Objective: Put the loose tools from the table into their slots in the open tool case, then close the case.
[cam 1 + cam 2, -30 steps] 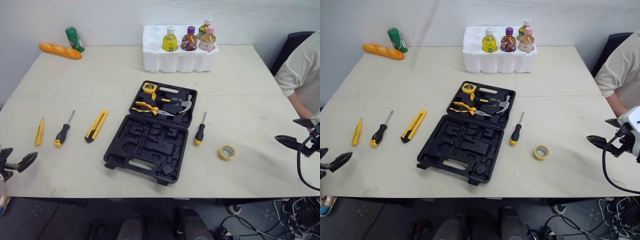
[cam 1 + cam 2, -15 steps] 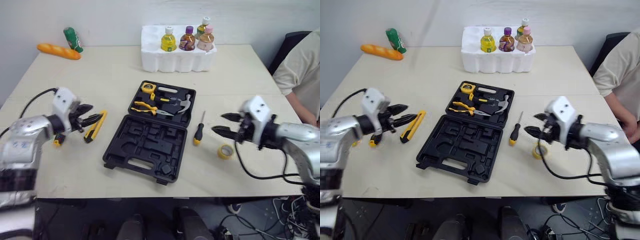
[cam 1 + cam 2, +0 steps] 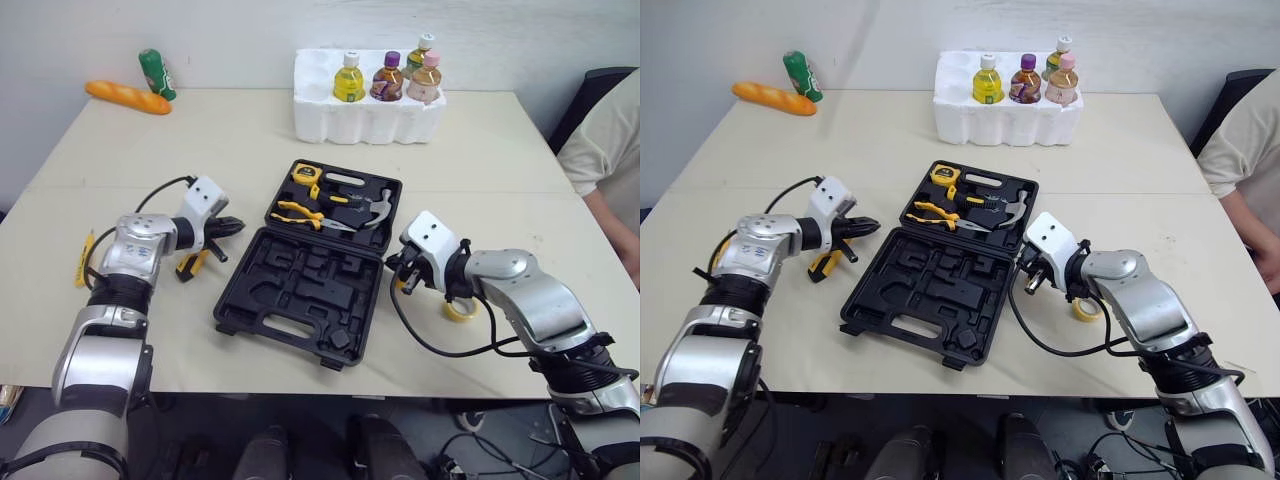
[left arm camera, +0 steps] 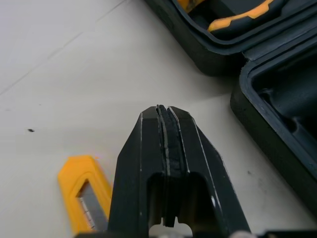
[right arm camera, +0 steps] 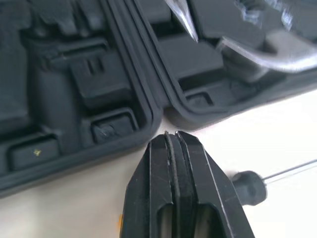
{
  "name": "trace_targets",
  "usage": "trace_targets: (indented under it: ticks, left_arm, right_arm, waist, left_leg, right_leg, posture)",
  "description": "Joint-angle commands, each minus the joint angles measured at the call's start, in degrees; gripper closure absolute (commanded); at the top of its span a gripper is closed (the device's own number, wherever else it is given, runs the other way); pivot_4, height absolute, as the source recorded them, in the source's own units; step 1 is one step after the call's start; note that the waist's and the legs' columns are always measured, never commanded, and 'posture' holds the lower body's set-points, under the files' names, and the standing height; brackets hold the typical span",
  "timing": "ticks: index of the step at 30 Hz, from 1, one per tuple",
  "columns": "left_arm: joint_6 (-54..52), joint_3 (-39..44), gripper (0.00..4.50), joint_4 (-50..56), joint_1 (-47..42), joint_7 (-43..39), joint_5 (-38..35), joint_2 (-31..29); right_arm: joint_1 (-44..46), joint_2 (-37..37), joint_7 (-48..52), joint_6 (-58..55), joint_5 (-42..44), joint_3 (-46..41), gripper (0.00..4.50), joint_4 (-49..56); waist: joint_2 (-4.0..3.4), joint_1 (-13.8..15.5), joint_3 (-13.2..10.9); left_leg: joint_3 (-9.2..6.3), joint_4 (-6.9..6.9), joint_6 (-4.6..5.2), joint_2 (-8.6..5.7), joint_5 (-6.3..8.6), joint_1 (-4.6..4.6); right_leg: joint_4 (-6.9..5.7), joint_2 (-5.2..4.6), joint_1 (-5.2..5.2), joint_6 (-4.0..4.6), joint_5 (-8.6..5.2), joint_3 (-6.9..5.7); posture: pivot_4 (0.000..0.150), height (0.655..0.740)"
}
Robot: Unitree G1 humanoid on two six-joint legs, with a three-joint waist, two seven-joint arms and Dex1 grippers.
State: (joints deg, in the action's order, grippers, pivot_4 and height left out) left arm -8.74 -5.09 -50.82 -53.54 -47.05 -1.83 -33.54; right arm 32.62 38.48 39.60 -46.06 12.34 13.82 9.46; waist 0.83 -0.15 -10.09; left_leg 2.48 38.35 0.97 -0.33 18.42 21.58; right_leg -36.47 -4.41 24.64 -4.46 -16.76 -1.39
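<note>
Desk [image 3: 480, 150] inspection: open tool case [image 3: 300, 290] lies at centre. Left tool [image 4: 163, 111], pressed together and empty, is just beside the utility knife [image 4: 81, 191]. Right tool [image 5: 174, 136], likewise pressed together, is over the screwdriver [image 5: 249, 187] beside the case.

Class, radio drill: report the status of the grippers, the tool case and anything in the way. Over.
Left gripper shut, empty, beside utility knife. Right gripper shut, empty, by screwdriver at case edge. Tool case open, near half's slots empty. No obstruction seen.
</note>
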Motion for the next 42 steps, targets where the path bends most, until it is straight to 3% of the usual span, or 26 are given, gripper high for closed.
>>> trace_targets:
  ticks: [1, 10, 19, 27, 36, 42]
  left_arm:
    - [3.11, -0.19, 4.5, -4.21, -3.64, 0.07, 1.7, 1.25]
    - [5.72, -0.24, 4.5, -11.28, -7.6, -0.51, 3.39, 4.42]
    - [5.58, -0.64, 4.5, -9.87, -6.83, -6.0, 3.61, 5.74]
    - [0.38, -2.36, 4.5, 4.32, 1.4, -16.91, 2.26, 3.8]
    - [-11.36, 1.35, 4.5, 24.97, 13.75, -14.1, 0.25, 0.28]
    - [-11.6, 5.69, 4.5, 29.35, 17.96, -8.54, -0.03, -0.6]
  right_arm:
    - [1.9, -0.69, -0.19, 1.68, -1.55, -0.48, 4.46, -0.99]
    - [3.03, -2.85, 0.58, 2.92, -3.45, 0.5, 4.46, -3.65]
    - [6.12, -5.42, 3.06, 4.9, -4.76, 2.5, 4.46, -7.02]
    - [10.47, -9.74, 6.9, 7.55, -6.1, 4.81, 4.46, -9.57]
    - [11.91, -13.51, 9.11, 11.04, -9.21, 6.35, 4.46, -13.4]
    - [10.1, -12.1, 8.95, 12.17, -10.89, 5.18, 4.46, -11.81]
  waist:
    - [0.01, 0.05, 0.0]
    - [0.01, -0.1, -0.01]
    - [0.01, -0.17, -0.01]
    - [0.01, -1.45, 0.0]
    - [0.01, -2.58, 0.0]
    - [0.0, -2.82, 0.0]
  left_leg:
    - [0.0, 0.01, 0.0, 0.0, 0.0, 0.0]
    - [0.07, 0.01, 0.0, 0.01, 0.0, 0.0]
    - [0.14, 0.04, 0.0, 0.01, 0.0, -0.02]
    - [0.17, -0.01, 0.0, 0.03, 0.0, -0.02]
    - [0.2, -0.07, -0.03, 0.09, -0.02, -0.17]
    - [0.21, -0.09, -0.04, 0.09, -0.02, -0.22]
  right_leg:
    - [0.0, 0.0, 0.0, 0.0, 0.0, 0.0]
    - [-0.03, 0.02, 0.04, -0.03, 0.01, -0.04]
    - [-0.05, 0.02, 0.03, -0.03, 0.02, -0.04]
    - [-0.06, 0.02, 0.07, -0.04, 0.02, 0.08]
    - [-0.25, 0.01, 0.08, -0.03, 0.02, 0.24]
    - [-0.27, -0.01, 0.06, -0.03, 0.02, 0.25]
  posture:
    - [0.15, 0.7367]
    - [0.15, 0.7367]
    - [0.15, 0.7367]
    - [0.15, 0.7367]
    - [0.15, 0.7367]
    - [0.15, 0.7367]
